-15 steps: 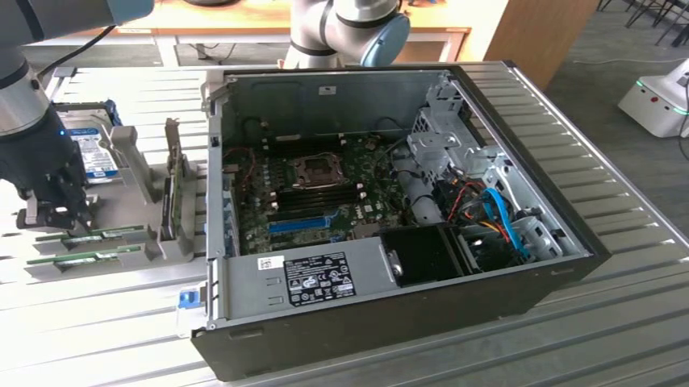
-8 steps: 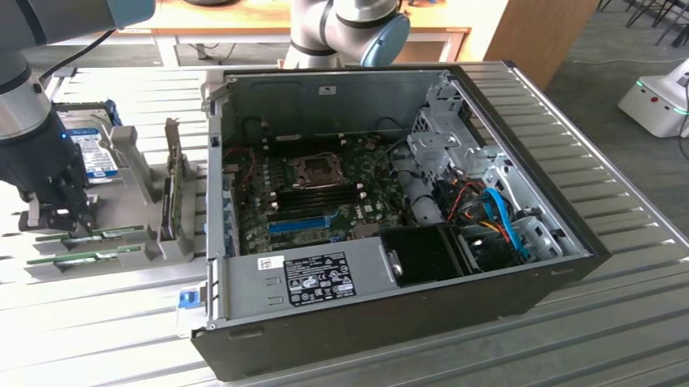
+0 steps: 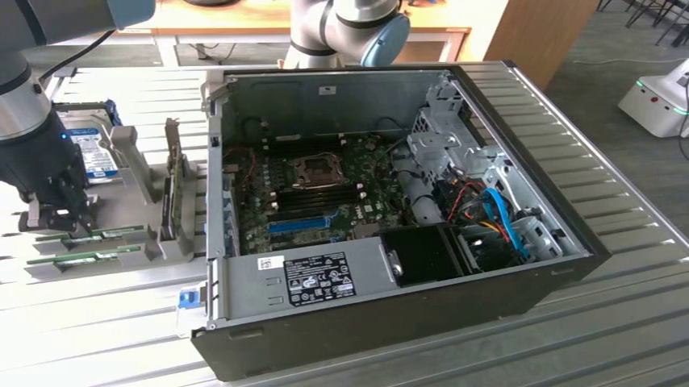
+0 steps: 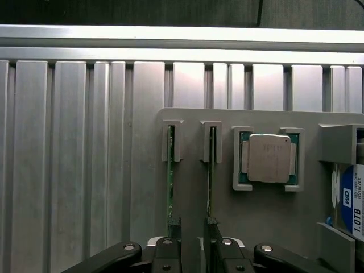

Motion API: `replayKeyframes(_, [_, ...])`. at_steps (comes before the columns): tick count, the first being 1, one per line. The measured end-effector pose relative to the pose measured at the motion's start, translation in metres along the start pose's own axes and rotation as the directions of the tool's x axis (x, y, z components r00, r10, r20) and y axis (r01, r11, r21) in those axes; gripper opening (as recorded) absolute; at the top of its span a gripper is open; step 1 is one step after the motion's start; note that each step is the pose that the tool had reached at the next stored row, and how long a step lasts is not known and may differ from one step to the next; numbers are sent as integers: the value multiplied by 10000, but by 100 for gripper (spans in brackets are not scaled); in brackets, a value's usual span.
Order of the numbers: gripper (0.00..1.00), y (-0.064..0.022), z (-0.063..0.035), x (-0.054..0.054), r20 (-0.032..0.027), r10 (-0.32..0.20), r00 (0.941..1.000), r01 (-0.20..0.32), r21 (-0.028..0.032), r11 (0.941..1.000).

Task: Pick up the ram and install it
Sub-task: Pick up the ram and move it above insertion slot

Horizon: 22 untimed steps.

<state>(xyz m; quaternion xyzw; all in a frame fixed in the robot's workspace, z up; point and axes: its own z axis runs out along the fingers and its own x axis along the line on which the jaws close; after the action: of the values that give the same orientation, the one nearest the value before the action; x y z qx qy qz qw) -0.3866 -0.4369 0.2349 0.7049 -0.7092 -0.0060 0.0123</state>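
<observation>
your gripper (image 4: 192, 230) hovers over the ram (image 4: 169, 187) standing in its holder (image 4: 256, 216), fingers partly open, holding nothing. pickup and install aren't done yet.

Exterior view: even, diffuse illumination is noted, and no hard shadows are cast. A pale sheen is carried by the table (image 3: 603, 322) slats. The case (image 3: 323, 105) interior is shaded and is darkest at the shroud (image 3: 431, 251).

Wrist view: strong glare is recorded along the rail (image 4: 182, 48), and lengthwise highlights are repeated on the slats. A soft reflection is seen on the CPU (image 4: 269, 158). The gripper (image 4: 193, 227) is rendered near black.
</observation>
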Motion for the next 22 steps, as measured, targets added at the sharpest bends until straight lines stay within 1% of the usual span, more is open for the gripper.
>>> replayKeyframes(22, [30, -1, 1, 134, -2, -1, 10000, 1, 0, 10000])
